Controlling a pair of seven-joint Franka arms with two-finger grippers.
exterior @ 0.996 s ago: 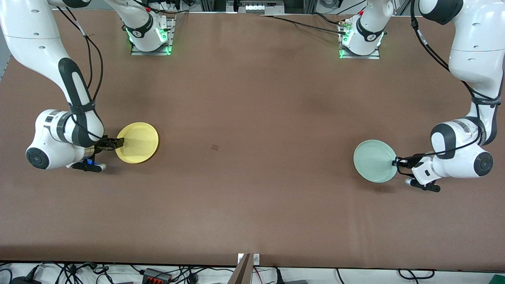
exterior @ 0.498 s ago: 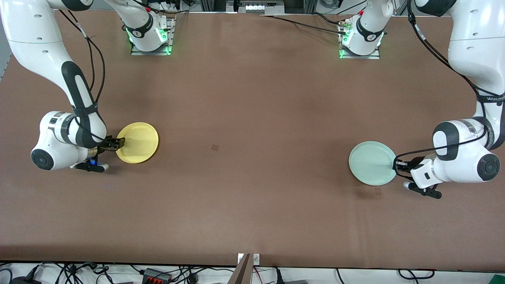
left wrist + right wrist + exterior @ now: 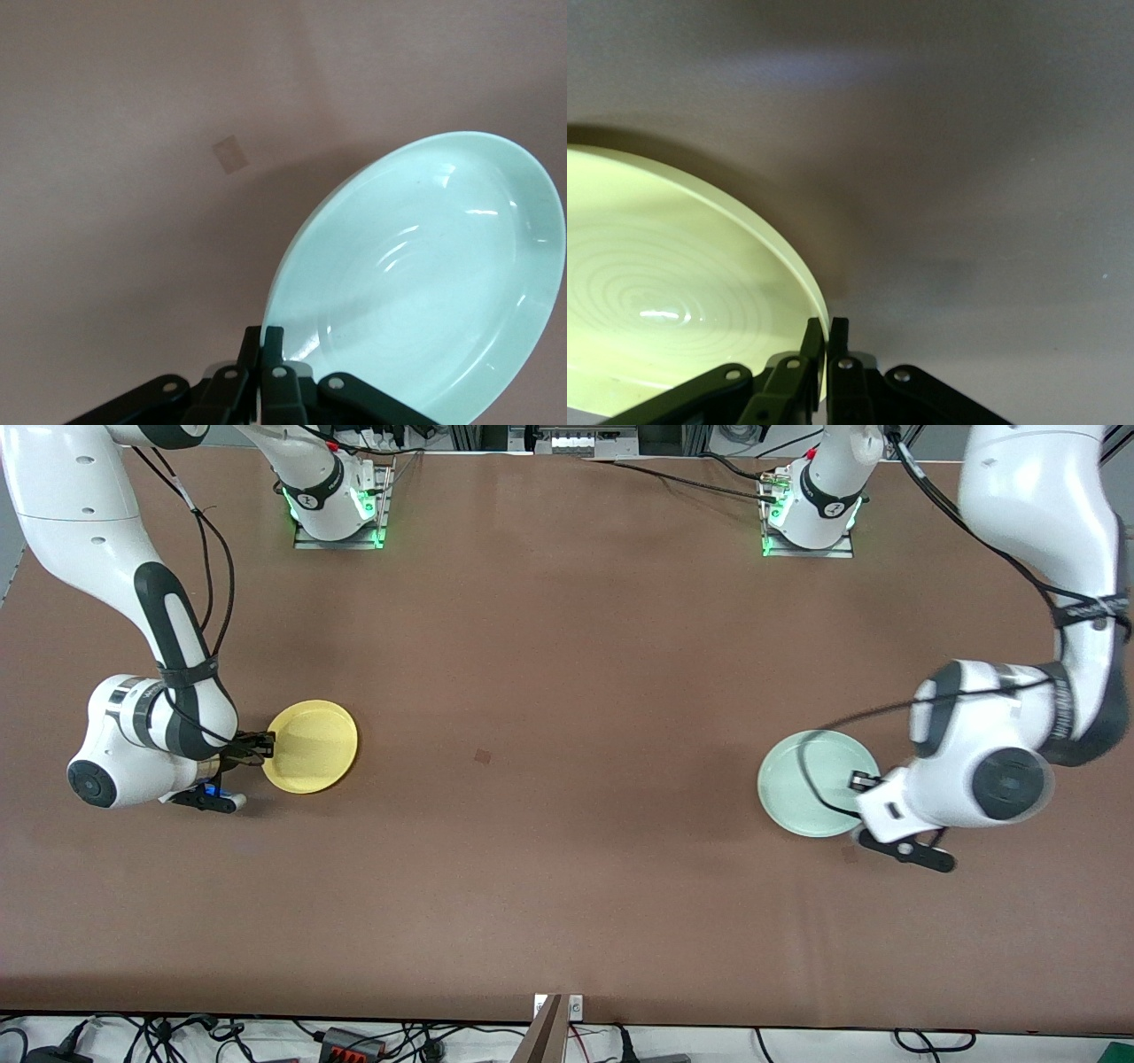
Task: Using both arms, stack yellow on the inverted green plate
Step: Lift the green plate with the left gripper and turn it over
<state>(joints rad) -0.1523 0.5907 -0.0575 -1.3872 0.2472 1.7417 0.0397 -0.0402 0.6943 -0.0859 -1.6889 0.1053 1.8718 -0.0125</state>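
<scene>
The yellow plate (image 3: pixel 310 746) is at the right arm's end of the table, open side up. My right gripper (image 3: pixel 266 746) is shut on its rim; in the right wrist view the fingers pinch the rim of the yellow plate (image 3: pixel 664 283) at the right gripper (image 3: pixel 825 329). The pale green plate (image 3: pixel 811 782) is at the left arm's end, held tilted above the table. My left gripper (image 3: pixel 861 781) is shut on its rim; the left wrist view shows the green plate (image 3: pixel 425 274) tipped on edge in the left gripper (image 3: pixel 264 335).
A small brown square mark (image 3: pixel 482 755) lies on the brown table (image 3: pixel 567 646) between the plates, also in the left wrist view (image 3: pixel 232 154). The arm bases stand along the edge farthest from the front camera.
The left arm has lifted and swung the green plate toward the table's middle, its wrist rolling and the plate tilting. The right arm and yellow plate have barely moved.
</scene>
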